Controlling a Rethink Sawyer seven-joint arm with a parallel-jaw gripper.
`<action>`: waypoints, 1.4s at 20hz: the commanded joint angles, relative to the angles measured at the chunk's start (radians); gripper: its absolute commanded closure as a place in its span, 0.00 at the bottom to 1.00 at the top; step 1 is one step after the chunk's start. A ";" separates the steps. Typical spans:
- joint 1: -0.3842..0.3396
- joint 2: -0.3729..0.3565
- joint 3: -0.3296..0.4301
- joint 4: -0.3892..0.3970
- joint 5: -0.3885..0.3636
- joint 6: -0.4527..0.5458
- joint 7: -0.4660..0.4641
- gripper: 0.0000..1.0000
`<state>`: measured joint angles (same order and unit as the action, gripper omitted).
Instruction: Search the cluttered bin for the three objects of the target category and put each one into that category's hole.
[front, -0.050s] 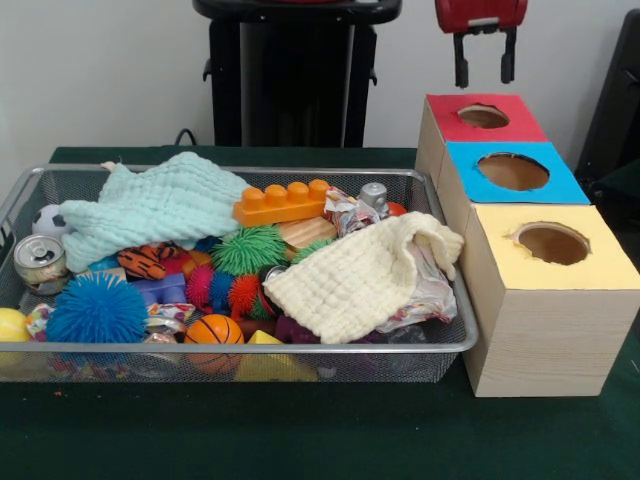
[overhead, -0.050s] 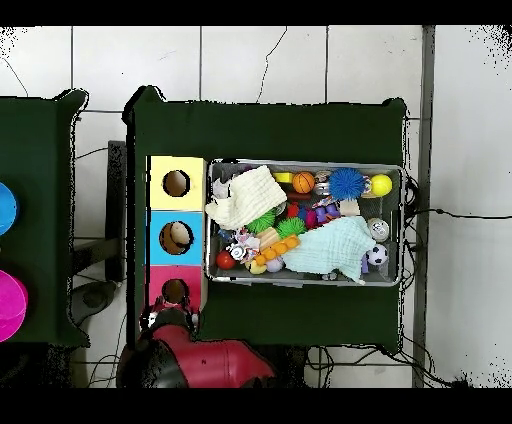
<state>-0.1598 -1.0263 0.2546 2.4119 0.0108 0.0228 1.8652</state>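
My gripper (front, -0.050s: 484, 62) hangs open and empty above the far end of the row of boxes, over the red-topped box (front, -0.050s: 455, 122). Each box top has a round hole: red box hole (front, -0.050s: 483, 116), blue box hole (front, -0.050s: 513, 171), yellow box hole (front, -0.050s: 552, 243). The wire bin (front, -0.050s: 250, 348) is packed with clutter: a mint cloth (front, -0.050s: 150, 205), a cream cloth (front, -0.050s: 355, 275), an orange brick (front, -0.050s: 283, 201), a green spiky ball (front, -0.050s: 248, 249), a blue spiky ball (front, -0.050s: 97, 309), a small basketball (front, -0.050s: 213, 330) and a can (front, -0.050s: 40, 260). The cloths hide part of the pile.
From above, the three boxes (overhead, -0.050s: 176, 237) stand in a row against one short side of the bin (overhead, -0.050s: 305, 283), and my red arm (overhead, -0.050s: 205, 362) lies off the table's edge past the red box. A soccer ball (front, -0.050s: 48, 220) and a yellow ball (front, -0.050s: 10, 325) sit at the bin's left end.
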 joint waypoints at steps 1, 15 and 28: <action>-0.001 -0.034 -0.022 -0.247 0.008 0.207 0.040 0.00; -0.159 0.042 0.076 -0.385 -0.116 0.336 -0.094 0.00; -0.365 0.193 0.221 -0.479 -0.310 0.301 -0.197 0.00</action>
<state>-0.4520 -0.9423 0.3573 2.0245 -0.1884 0.2415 1.8652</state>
